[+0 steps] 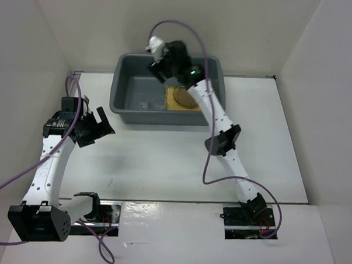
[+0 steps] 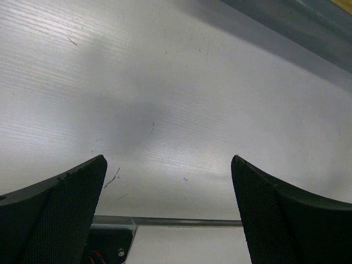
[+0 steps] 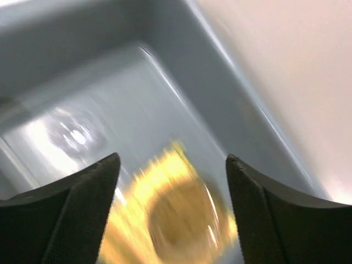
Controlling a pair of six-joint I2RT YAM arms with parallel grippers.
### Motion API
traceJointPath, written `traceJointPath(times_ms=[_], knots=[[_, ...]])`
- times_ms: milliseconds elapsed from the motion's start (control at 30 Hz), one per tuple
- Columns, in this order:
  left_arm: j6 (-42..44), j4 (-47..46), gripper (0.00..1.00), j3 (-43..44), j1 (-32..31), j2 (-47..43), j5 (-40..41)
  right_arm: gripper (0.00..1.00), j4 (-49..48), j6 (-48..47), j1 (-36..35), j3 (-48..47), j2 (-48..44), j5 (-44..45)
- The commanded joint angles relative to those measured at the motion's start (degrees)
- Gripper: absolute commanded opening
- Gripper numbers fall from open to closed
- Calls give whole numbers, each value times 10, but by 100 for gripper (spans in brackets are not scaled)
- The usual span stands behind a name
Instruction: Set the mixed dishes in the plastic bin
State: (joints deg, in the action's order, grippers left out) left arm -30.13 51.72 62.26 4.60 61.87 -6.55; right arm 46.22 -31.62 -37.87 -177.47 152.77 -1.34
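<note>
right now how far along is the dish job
Nearly done, it seems. The yellow mat, a brownish plate on it and clear cups lie in the grey bin. Nothing is in hand: right pincer open over the bin, left pincer open over bare table. No dish shows outside the bin.

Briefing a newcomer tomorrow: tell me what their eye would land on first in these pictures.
The grey bin at the far side of the table stands out first: the right pincer hangs open over it, above a yellow mat carrying a brownish plate. A clear glass cup sits in the bin left of the mat. The left pincer is open over the white tabletop, left of the bin.
</note>
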Motion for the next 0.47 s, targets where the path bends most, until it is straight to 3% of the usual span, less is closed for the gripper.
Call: traceJointPath(times_ms=[0,100,133,233,433], knots=[[2,-32,100,8,3,-19,31,84,155,126,132,-23,-86,-26],[-19,-66,100,-17,8,-49,36,96,265,150,219,-23,-113,-68],[-25,-83,100,-26,8,-58,36,99,266,141,232,36,-136,-60],[-42,-109,100,-54,15,-102,36,99,282,128,303,66,-197,-63],[-53,-231,100,-108,15,-155,13,99,282,105,434,241,-340,-122]])
